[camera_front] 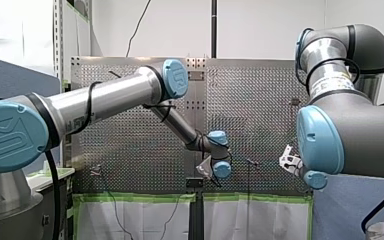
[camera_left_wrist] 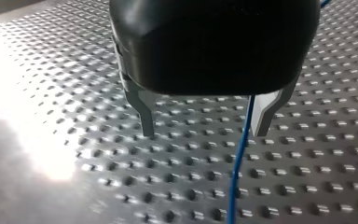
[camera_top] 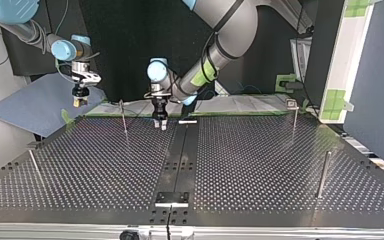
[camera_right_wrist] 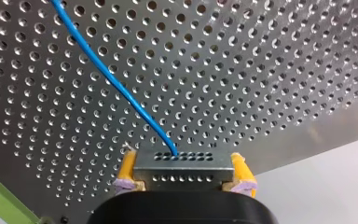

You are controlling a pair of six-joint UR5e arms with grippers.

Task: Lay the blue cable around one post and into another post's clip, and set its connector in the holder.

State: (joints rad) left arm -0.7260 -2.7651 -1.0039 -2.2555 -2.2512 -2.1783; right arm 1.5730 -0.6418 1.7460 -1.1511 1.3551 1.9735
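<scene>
Now right pincer (camera_right_wrist: 185,176) clamps connector (camera_right_wrist: 182,164); left pincer (camera_left_wrist: 204,133) spread, blue cable (camera_left_wrist: 237,158) between.

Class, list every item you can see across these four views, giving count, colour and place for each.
table: one, silver, perforated, under both arms.
posts: four, metal, standing on the table.
plate: one, black, near end of the table's middle strip, top view.
tape: green, along the table's near edge, front view.
board: one, blue-grey, beside the table at top view's left.
cable: one, blue, from the connector over the table.
connector: one, grey, in the right tool.
arms: two, grey, blue caps.
left tool: black, metal fingers, open astride the cable.
right tool: yellow pads, shut on connector.
</scene>
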